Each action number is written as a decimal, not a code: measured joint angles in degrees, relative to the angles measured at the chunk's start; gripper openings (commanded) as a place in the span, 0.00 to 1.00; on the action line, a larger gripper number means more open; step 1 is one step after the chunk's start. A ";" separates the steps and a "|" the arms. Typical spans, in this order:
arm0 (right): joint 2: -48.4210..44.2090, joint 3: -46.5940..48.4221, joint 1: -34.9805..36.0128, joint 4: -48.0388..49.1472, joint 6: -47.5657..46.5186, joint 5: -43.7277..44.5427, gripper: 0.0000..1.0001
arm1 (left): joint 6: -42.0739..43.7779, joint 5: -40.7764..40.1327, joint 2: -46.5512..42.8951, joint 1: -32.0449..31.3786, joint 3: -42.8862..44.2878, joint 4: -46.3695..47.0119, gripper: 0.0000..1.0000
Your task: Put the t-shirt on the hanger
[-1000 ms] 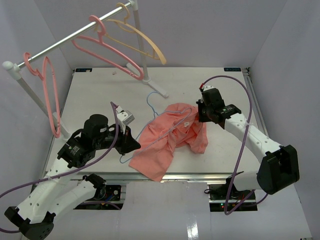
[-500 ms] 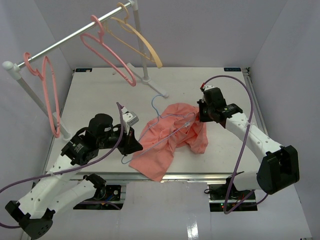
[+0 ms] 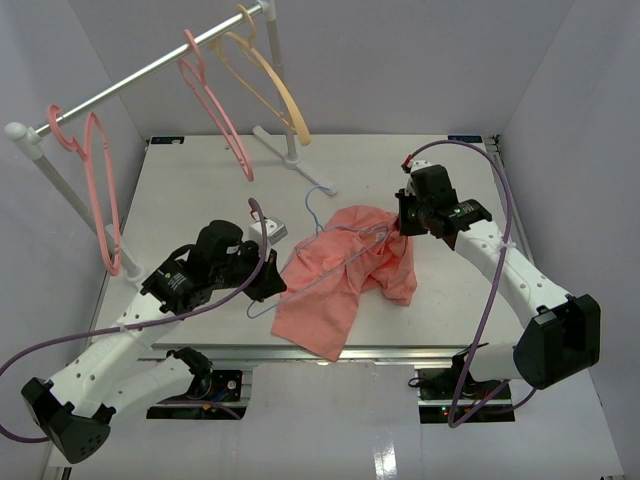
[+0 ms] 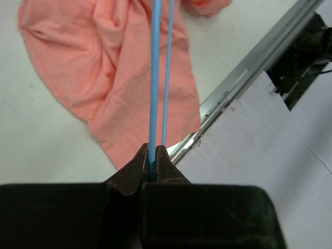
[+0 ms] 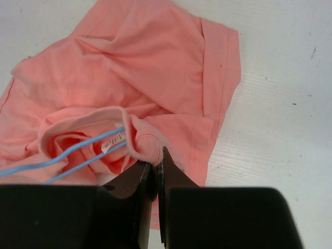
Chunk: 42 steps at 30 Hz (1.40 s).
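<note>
On table, rumpled salmon-pink t-shirt around hanger

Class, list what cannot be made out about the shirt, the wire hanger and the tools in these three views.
- Left wrist view: the thin light-blue wire hanger runs off the top edge, hook unseen.
- Right wrist view: folds of the salmon-pink cloth t-shirt hide where the wire ends inside the collar.
- Top view: the left tool is too small and dark to show its grip.
</note>
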 measured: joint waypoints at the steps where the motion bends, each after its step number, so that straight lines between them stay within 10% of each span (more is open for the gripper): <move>1: -0.15 -0.02 0.00 -0.22 -0.16 -0.05 0.08 | -0.13 -1.78 0.50 -0.05 0.00 0.04 0.00; 15: -0.63 -0.06 0.00 -2.71 -1.74 -0.20 0.08 | -2.28 -18.76 1.13 -0.28 0.39 -2.25 0.00; 42: 2.26 3.42 -2.59 -5.04 -4.00 -2.71 0.08 | 5.00 2.70 -7.42 -0.25 4.85 -2.16 0.00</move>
